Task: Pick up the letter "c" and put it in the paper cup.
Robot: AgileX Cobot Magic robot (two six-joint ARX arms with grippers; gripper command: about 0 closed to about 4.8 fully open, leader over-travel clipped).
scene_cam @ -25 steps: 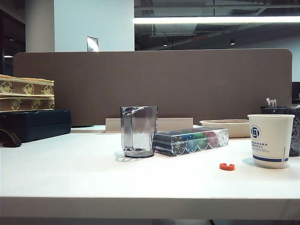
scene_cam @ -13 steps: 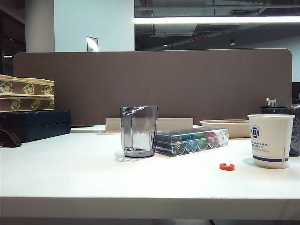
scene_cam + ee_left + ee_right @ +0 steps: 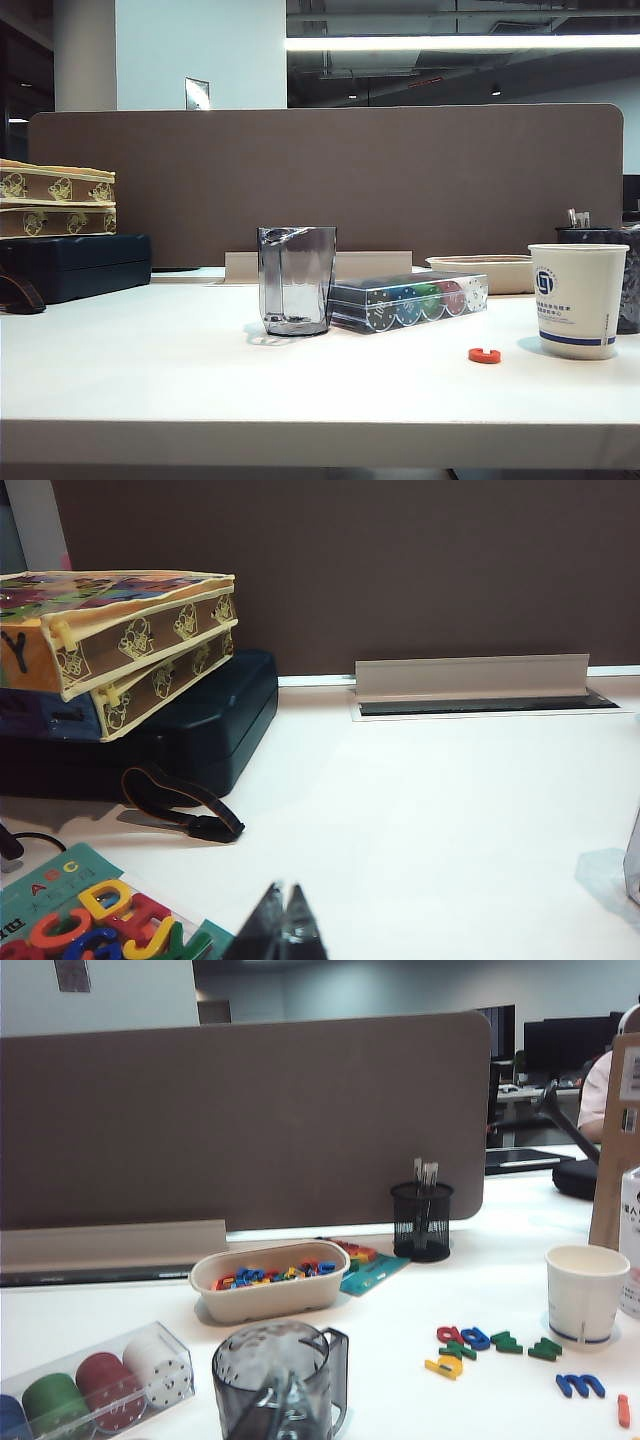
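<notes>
Unmoved: letter "c", paper cup | left end effector, right end effector closed

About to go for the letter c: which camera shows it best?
The exterior view: the letter "c" lies unobstructed on the table, just left of the paper cup. The left wrist view misses it; in the right wrist view I cannot pick it out among scattered letters. Left tool and right tool are shut, holding nothing.

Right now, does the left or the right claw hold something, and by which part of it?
Nothing is held. Both claws, left and right, are shut on nothing, and the red letter c lies on the table beside the paper cup.
</notes>
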